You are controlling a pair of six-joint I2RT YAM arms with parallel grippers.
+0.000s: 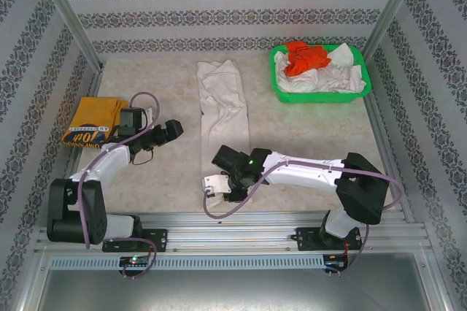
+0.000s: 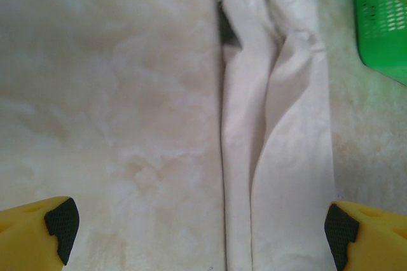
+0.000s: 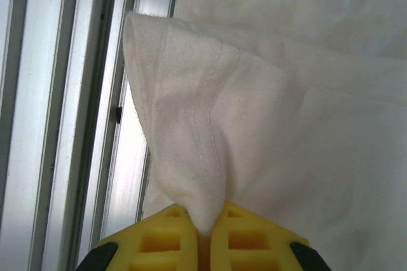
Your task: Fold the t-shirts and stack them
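Pressed together at the right jaws, pinching the near hem of the cream-white t-shirt (image 3: 267, 112) close to the table's (image 1: 146, 77) near rail. Spread wide at the left jaws, gripping nothing, above that shirt's long strip. Seemingly midway: mustard-yellow t-shirt (image 1: 93, 120) folded at left, cream-white one half-folded, orange-red t-shirt (image 1: 300, 59) and white t-shirts (image 1: 332, 77) waiting in the green basket (image 1: 321, 96).

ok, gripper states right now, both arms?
Left gripper: open, holding nothing.
Right gripper: shut on the hem of the white t-shirt.
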